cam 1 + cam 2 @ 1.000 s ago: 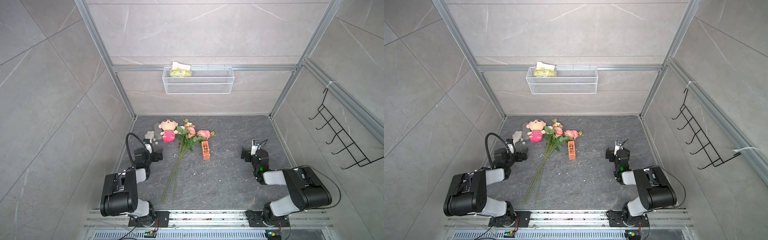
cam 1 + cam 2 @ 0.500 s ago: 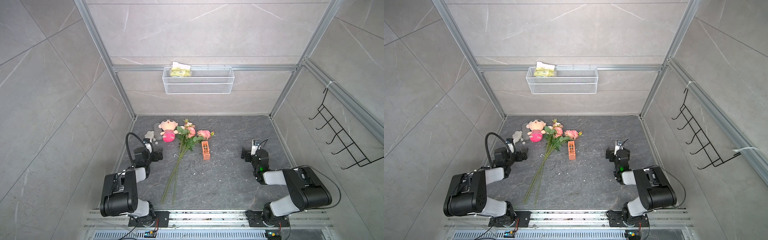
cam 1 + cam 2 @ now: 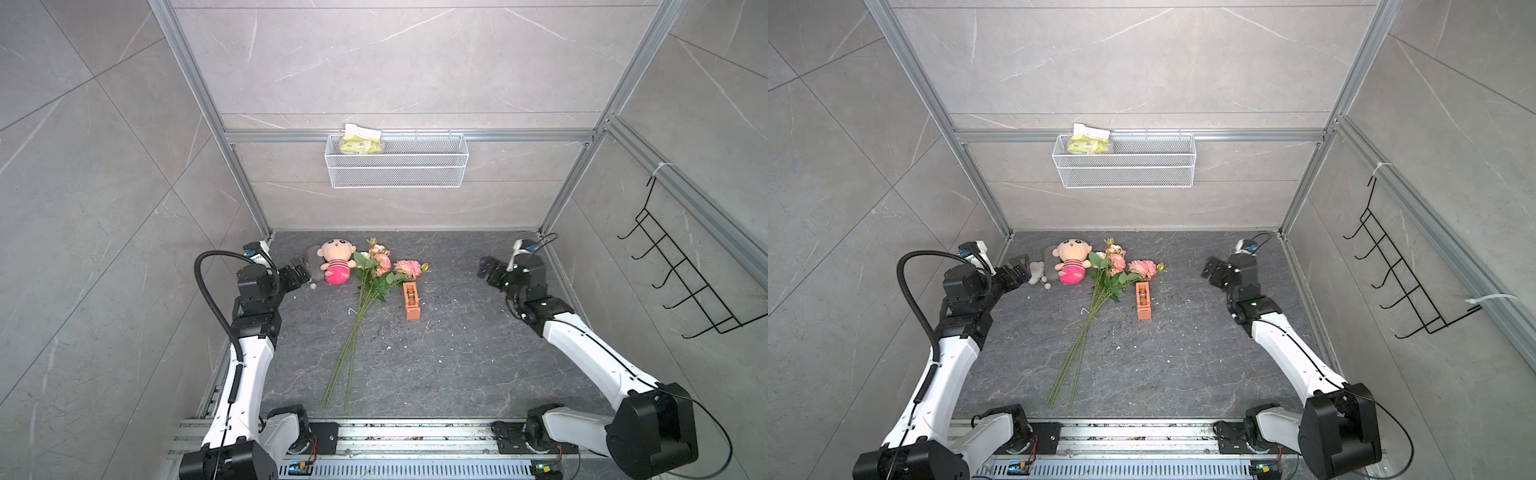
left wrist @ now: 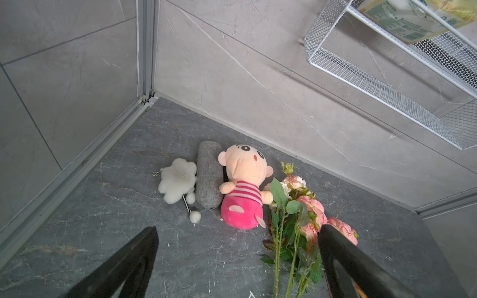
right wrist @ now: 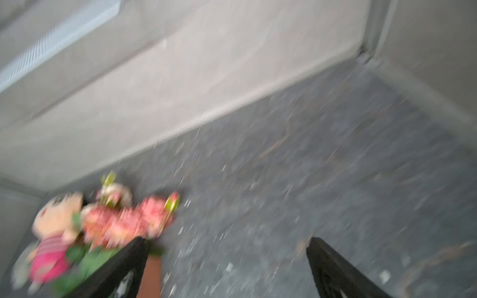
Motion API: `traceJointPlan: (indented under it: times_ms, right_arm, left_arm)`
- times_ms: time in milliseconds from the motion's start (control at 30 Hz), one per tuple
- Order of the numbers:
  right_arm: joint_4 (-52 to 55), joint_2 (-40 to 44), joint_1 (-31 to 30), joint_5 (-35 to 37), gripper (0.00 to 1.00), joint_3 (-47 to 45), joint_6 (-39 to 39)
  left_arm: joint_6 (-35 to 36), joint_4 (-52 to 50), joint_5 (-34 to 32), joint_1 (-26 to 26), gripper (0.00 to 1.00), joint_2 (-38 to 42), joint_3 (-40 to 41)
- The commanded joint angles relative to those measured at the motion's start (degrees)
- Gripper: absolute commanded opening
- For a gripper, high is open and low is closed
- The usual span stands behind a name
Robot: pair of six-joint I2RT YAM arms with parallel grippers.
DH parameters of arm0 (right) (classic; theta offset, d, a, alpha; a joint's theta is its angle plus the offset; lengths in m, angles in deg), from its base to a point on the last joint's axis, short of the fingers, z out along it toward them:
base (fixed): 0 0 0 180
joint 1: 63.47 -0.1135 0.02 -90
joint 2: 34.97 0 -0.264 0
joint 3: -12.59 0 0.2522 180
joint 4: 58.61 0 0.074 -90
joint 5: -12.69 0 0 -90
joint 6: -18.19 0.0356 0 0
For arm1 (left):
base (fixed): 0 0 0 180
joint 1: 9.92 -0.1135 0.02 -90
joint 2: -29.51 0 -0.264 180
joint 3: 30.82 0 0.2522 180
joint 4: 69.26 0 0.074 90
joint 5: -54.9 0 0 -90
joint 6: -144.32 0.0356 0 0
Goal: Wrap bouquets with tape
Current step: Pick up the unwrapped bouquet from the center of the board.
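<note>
Bouquets (image 3: 376,282) lie flat in the middle, blooms at the far end, tape (image 3: 411,301) just right of them. Left gripper (image 3: 300,269) and right gripper (image 3: 485,268) both wide open, holding nothing.

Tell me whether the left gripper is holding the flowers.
No, the left gripper is open and empty, and the flowers lie on the floor apart from it.

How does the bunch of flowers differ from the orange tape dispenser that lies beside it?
The flowers are long and thin, with green stems; the tape dispenser is a short orange block. The flowers lie slanted across the floor; the tape dispenser points nearly straight at the back wall. Both lie flat on the floor, side by side.
</note>
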Motion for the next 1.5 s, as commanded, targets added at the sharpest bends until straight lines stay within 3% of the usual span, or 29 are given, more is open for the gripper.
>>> traceJointPlan:
  times_ms: [0, 133, 300, 400, 700, 867, 1233, 1467]
  right_arm:
    - [11.99, -3.15, -19.61, 8.58, 1.00, 0.83, 11.89]
    - [10.69, -14.32, -33.82, 12.71, 0.99, 6.61, 18.47]
    - [10.18, -30.95, -41.81, 12.10, 1.00, 21.64, 18.56]
    - [10.90, -38.17, -41.94, 11.15, 0.96, 29.32, 17.82]
    - [18.05, -56.80, -42.16, 17.87, 0.87, 50.88, 18.55]
    - [27.02, -66.81, -42.15, 18.62, 0.79, 65.67, 18.39]
    - [35.67, -74.98, -41.94, 19.99, 0.78, 77.33, 20.41]
    - [37.47, -78.79, -40.89, 19.45, 0.65, 81.91, 19.25]
  left_arm:
    - [-3.09, -2.70, -1.01, -0.05, 1.00, -2.29, -0.14]
    - [-2.04, -1.78, 1.14, -0.05, 1.00, -4.54, -0.81]
    - [-0.46, -1.46, -0.68, -0.06, 1.00, -5.26, 0.96]
    - [0.31, -2.45, -3.69, -0.14, 1.00, -5.79, 1.64]
    - [4.81, -2.09, -4.68, -0.18, 1.00, -6.47, 2.61]
    - [7.20, -2.65, -5.22, -0.26, 1.00, -6.61, 2.79]
    - [8.07, -1.82, -2.75, -0.22, 1.00, -7.14, 2.88]
    - [8.35, -1.83, -2.56, -0.16, 1.00, -7.37, 3.14]
